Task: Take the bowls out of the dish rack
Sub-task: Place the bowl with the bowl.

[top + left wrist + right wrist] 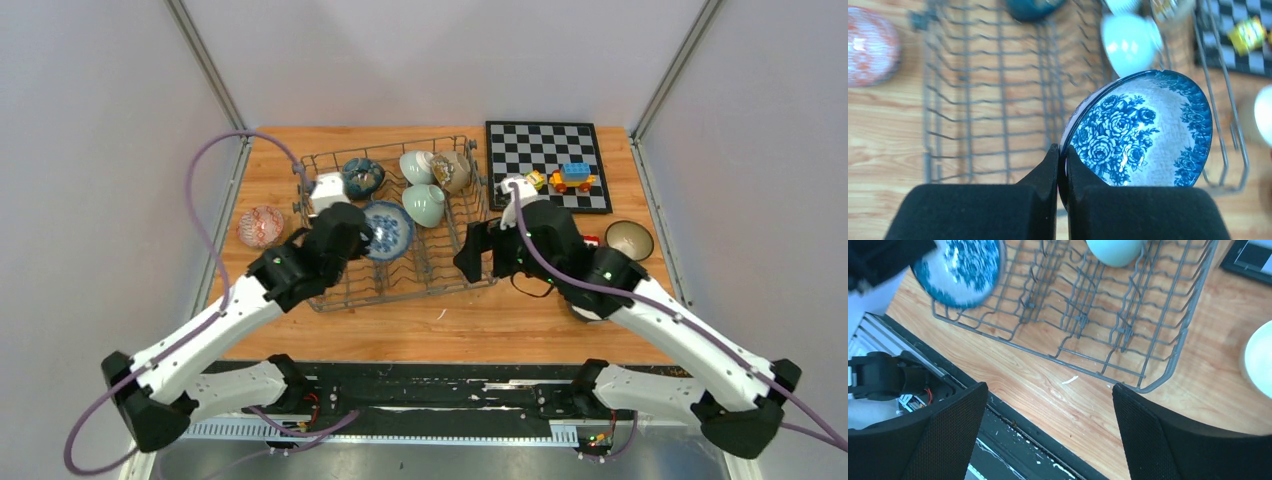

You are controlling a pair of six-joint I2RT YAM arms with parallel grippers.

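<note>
Between the closed fingers of the left hand [1062, 165] sits the rim of the blue bowl [1143, 135]. The hand is pinched nearly flat on that thin edge, and the bowl stands on its side just ahead of the fingers, over the rack [400, 296]. Its lower edge is free of the prongs.

The grip is the main worry. Glazed ceramic held by a narrow strip of rim can pivot or slide out, and most of the bowl's weight hangs to one side of the pads. A quick swing or a tilt of the wrist would likely turn it, and a drop would land it on the wires or the table [450, 330].

The blue bowl is already lifted well above the prongs. The green bowl [425, 204] leans just beyond it, close enough to be knocked, and the teal bowl [362, 177] sits farther ahead of the hand.

The right hand [1049, 390] is spread wide and holds nothing, hovering above bare table with the rack's corner just ahead of it. A carry towards that side could bring the two arms together.
</note>
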